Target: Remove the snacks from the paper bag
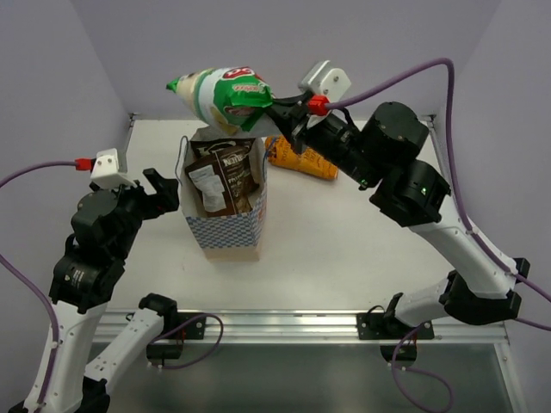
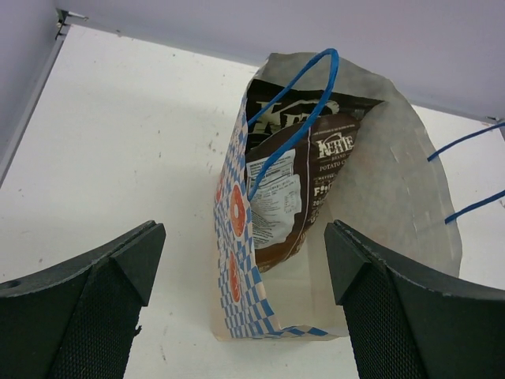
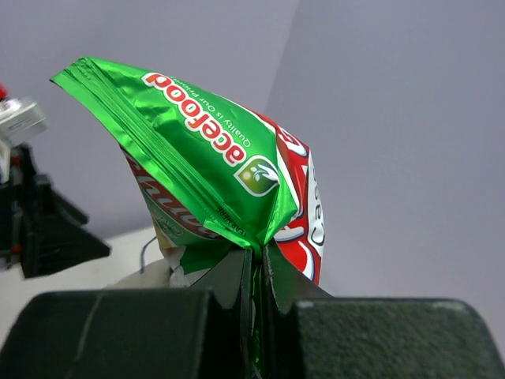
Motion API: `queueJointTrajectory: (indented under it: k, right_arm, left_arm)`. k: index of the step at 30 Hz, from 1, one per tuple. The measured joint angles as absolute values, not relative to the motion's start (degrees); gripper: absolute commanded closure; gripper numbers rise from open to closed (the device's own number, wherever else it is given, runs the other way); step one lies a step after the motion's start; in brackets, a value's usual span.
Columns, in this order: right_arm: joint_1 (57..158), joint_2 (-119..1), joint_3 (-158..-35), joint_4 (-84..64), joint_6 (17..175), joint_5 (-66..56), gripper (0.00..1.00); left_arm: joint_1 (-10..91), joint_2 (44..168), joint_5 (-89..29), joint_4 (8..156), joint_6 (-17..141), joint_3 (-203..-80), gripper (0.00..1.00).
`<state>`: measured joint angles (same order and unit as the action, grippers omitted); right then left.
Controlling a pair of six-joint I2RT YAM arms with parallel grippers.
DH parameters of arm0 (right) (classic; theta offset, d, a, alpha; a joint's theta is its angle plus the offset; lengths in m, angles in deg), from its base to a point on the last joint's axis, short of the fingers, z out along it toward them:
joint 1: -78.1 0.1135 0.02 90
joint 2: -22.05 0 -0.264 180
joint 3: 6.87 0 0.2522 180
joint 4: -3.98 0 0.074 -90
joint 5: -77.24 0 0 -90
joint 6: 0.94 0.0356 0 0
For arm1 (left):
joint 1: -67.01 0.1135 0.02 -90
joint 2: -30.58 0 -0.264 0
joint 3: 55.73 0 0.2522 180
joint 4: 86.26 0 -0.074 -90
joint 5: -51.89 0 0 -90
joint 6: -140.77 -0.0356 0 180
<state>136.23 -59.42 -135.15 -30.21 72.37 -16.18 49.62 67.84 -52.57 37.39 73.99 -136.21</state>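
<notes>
The checked paper bag stands upright mid-table with its mouth open, and two dark brown snacks stick up inside it. High above the bag hangs the green-and-white chip bag, pinched at one corner by my shut right gripper. An orange snack lies on the table behind the bag. In the right wrist view the chip bag rises from the shut gripper. My left gripper stands open just left of the bag, holding nothing. Its wrist view shows the gripper, the bag and the brown snacks.
The white table ends at a metal rail along the near edge. Purple walls close in the back and both sides. Blue string handles arch over the bag's mouth. Purple cables loop round both arms.
</notes>
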Motion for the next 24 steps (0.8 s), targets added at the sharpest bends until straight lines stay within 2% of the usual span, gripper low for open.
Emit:
queueJointTrajectory:
  k: [6,12,16,20,24]
  right_arm:
    - [131.14,-56.63,-132.22,-23.15,71.85,-27.3,1.0]
    - [115.42,-52.39,-120.72,-23.01,78.69,-36.07,1.0]
    - [105.28,-51.75,-112.33,-24.28,83.56,-37.09,1.0]
    - [96.73,-54.53,-107.17,-26.27,87.69,-37.27,1.0]
    - [90.48,-62.77,-107.32,-26.36,89.38,-37.53,1.0]
  left_arm:
    - [49.6,67.75,-52.44,37.43,74.01,-135.62,0.11]
    - [49.4,67.9,-51.76,37.5,74.01,-134.81,0.11]
    - [49.18,67.97,-51.35,37.47,74.04,-134.26,0.11]
    - [49.18,68.21,-51.19,37.5,74.04,-134.24,0.11]
    - [49.18,68.69,-51.19,37.5,74.01,-134.24,0.11]
